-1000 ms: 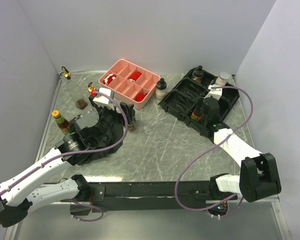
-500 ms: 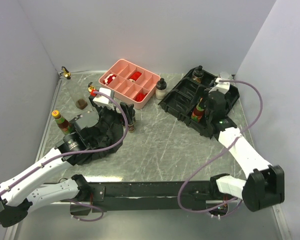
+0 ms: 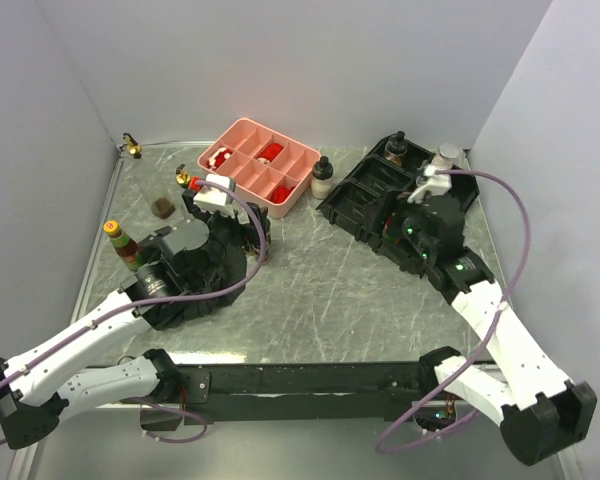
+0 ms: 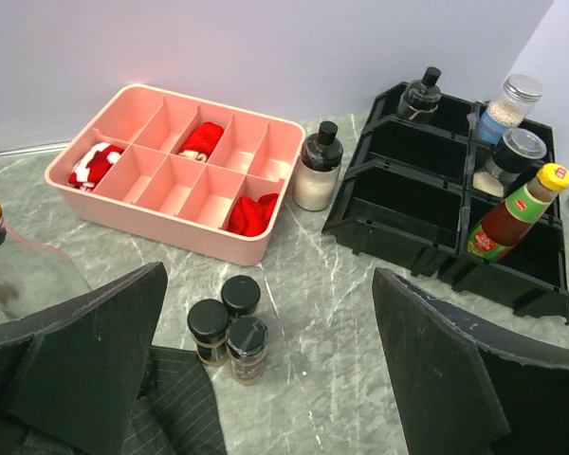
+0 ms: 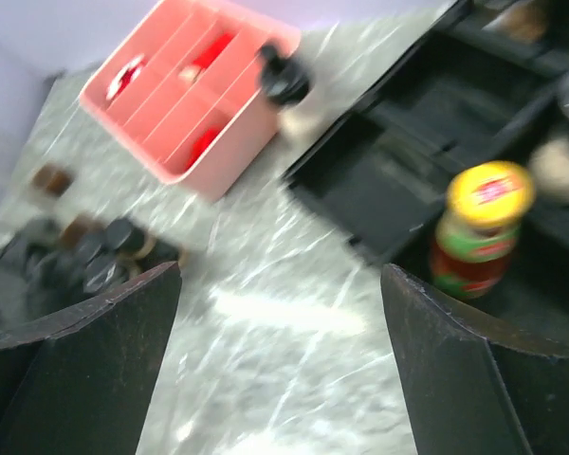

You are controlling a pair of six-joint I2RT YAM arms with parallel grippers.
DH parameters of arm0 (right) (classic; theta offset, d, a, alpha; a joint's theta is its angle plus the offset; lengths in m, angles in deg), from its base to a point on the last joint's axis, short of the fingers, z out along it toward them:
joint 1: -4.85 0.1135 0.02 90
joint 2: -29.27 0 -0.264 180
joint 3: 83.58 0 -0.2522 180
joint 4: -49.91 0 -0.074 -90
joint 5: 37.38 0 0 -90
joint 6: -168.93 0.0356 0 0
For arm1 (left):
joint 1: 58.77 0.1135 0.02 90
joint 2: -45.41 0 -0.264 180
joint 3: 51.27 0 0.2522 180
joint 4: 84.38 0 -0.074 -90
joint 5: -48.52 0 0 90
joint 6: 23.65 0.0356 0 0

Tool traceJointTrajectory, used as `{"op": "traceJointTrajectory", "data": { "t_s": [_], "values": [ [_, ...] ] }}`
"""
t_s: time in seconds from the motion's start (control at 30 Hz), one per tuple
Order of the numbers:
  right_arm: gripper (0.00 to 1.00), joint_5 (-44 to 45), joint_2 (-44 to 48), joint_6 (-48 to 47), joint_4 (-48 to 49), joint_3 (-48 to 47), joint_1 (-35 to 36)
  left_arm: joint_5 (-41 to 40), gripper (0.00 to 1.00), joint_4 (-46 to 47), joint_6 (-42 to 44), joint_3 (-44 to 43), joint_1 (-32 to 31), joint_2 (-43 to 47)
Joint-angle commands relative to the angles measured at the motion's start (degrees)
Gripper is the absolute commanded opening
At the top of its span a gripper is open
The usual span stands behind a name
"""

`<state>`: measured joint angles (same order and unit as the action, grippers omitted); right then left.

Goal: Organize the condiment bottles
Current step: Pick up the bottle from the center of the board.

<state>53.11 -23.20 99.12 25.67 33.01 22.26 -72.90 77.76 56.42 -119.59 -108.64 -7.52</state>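
Observation:
Three black-lidded spice jars (image 4: pixel 228 322) stand together on the marble table by the black cloth (image 4: pixel 171 403). My left gripper (image 4: pixel 268 277) hangs open above them, nothing between its fingers; from above it (image 3: pixel 252 232) hides them. A yellow-capped sauce bottle (image 5: pixel 479 227) stands upright in a front compartment of the black organiser (image 4: pixel 398 213). My right gripper (image 5: pixel 280 275) is open and empty, just left of that bottle and above the organiser's front edge (image 3: pixel 345 205). A grey-lidded shaker (image 4: pixel 509 104), a black-lidded jar (image 4: pixel 517 156) and a dark spouted bottle (image 4: pixel 422 93) also sit in the organiser.
The pink compartment tray (image 3: pixel 242 130) with red pieces is at the back centre, a black-capped pale shaker (image 3: pixel 323 177) beside it. Gold-spouted bottles (image 3: pixel 130 145) (image 3: pixel 185 181) and a yellow-capped sauce bottle (image 3: pixel 120 242) stand at the left. Walls close three sides.
My right gripper has opened above the organiser and drawn back toward the near side. My left gripper has shifted slightly over the spice jars.

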Motion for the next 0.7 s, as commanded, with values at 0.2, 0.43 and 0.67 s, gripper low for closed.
{"op": "traceJointTrajectory", "data": {
  "t_s": [0.2, 0.43, 0.67],
  "values": [
    [0.87, 3.5, -14.6, 6.4, -2.3, -10.7, 16.8, -2.3, 0.96, 2.0, -0.4, 0.6, -0.1, -0.2],
    [0.80, 0.8, -14.4, 7.5, 2.4, -8.1, 17.0, -5.6, 0.97, -11.8, -8.7, -8.3, -0.6, -12.1],
    [0.77, -0.7, -22.3, 7.3, 9.6, -10.5, 22.7, -3.3, 0.97, -8.6, -8.7, -9.2, -0.4, -6.2]
  ]
}}
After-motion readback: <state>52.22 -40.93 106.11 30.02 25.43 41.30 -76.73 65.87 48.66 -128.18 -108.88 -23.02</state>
